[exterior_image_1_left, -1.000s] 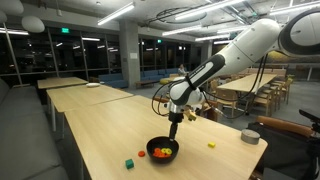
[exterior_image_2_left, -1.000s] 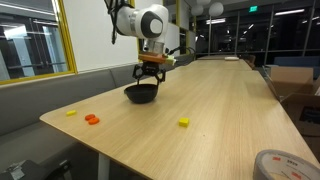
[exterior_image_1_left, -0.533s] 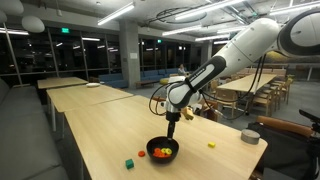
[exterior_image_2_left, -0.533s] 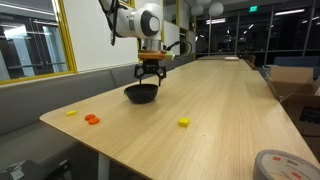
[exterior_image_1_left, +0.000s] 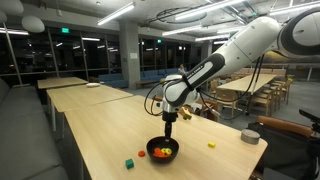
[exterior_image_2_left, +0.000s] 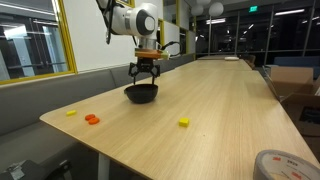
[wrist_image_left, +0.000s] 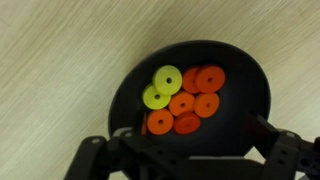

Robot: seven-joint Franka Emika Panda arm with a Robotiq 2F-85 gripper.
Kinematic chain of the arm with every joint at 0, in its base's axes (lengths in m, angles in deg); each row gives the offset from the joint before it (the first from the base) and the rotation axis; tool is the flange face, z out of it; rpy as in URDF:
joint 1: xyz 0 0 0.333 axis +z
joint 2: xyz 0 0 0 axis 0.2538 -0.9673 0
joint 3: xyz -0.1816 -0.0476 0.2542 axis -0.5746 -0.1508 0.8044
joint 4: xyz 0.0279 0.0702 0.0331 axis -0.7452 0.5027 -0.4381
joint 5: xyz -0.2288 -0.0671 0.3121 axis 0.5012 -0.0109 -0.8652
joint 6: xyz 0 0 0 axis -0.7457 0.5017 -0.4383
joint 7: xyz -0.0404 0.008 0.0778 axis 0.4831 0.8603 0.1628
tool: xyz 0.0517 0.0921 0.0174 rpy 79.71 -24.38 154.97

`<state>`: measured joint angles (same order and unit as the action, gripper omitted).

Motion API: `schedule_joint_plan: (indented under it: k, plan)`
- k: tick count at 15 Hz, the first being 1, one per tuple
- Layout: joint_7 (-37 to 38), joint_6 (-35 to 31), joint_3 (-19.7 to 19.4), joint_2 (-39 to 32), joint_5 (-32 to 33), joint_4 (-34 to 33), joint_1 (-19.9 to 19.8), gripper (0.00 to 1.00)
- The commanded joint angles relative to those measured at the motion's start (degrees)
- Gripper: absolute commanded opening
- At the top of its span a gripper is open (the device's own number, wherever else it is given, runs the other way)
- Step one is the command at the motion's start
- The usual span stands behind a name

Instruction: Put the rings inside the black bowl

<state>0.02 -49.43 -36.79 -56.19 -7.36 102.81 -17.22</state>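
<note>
The black bowl point(wrist_image_left: 190, 95) fills the wrist view and holds several orange-red rings point(wrist_image_left: 185, 105) and two yellow rings point(wrist_image_left: 160, 85). My gripper point(wrist_image_left: 193, 130) hangs open right above the bowl with nothing between its fingers. In both exterior views the gripper point(exterior_image_1_left: 170, 131) point(exterior_image_2_left: 143, 77) is just over the bowl point(exterior_image_1_left: 163, 152) point(exterior_image_2_left: 141, 94). An orange-red piece point(exterior_image_1_left: 142, 155) point(exterior_image_2_left: 91, 119) lies on the table beside the bowl. A small yellow piece point(exterior_image_1_left: 211, 145) point(exterior_image_2_left: 183, 122) lies on the bowl's other side.
A small green cube point(exterior_image_1_left: 128, 163) sits near the orange-red piece, close to the table's edge. A grey tape roll lies at the table's edge. More tables and chairs stand behind.
The gripper has stayed open and drifted a little sideways above the bowl. The bowl and the loose pieces have not moved.
</note>
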Motion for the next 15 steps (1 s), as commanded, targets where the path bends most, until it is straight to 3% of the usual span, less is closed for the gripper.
schedule_joint_plan:
  k: [1,9,15]
  plan:
    - [-8.2,7.7,1.6,-1.6,-5.3,-4.2,-1.8,1.00]
    - [-8.0,18.7,-1.2,-4.9,-4.4,-8.5,-0.6,1.00]
    - [0.4,17.1,-4.1,-6.5,-0.5,-8.5,0.8,1.00]
